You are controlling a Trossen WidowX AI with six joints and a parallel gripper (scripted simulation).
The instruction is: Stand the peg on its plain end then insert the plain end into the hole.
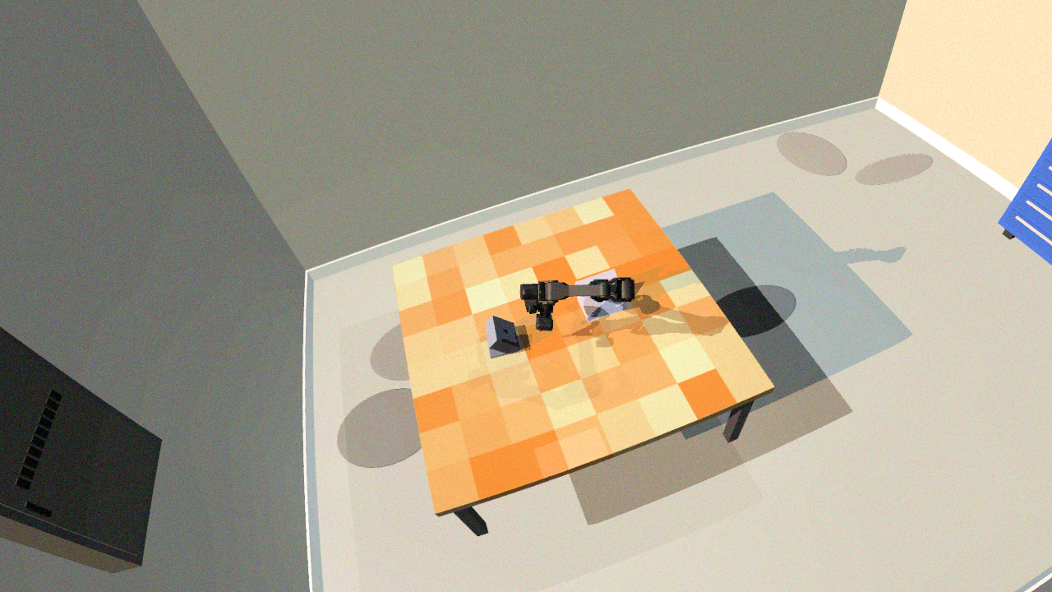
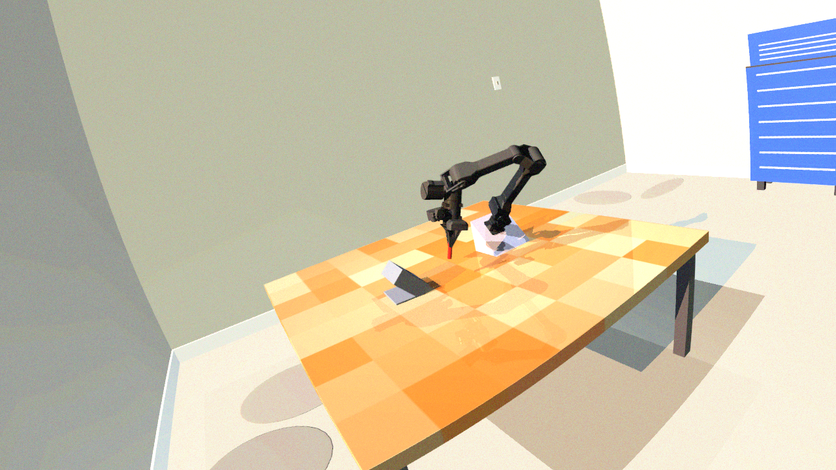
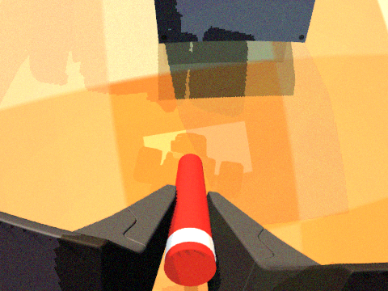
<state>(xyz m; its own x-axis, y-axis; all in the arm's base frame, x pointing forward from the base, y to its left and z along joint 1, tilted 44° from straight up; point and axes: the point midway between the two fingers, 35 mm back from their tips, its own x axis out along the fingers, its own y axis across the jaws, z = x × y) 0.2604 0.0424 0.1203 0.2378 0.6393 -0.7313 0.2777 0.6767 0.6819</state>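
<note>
The red peg (image 2: 449, 252) (image 3: 191, 210) is held close to upright, its white band and banded end nearest the wrist camera and its plain end pointing down. My gripper (image 2: 449, 242) (image 3: 190, 199) is shut on the peg, below the white band. The plain end seems to be above the table; the exact gap cannot be told. The sloped panel (image 1: 497, 325) (image 2: 416, 284) (image 3: 242, 18) stands in front of the peg. Its hole (image 1: 505, 331) is a small dark spot in the top view. In the wrist view only the panel's lower part shows, without the hole.
The checkered table (image 1: 514, 471) (image 2: 467, 391) carries everything. A pale block (image 2: 484, 242) stands at the arm's base. The panel's shadow falls on the table on the side toward the arm.
</note>
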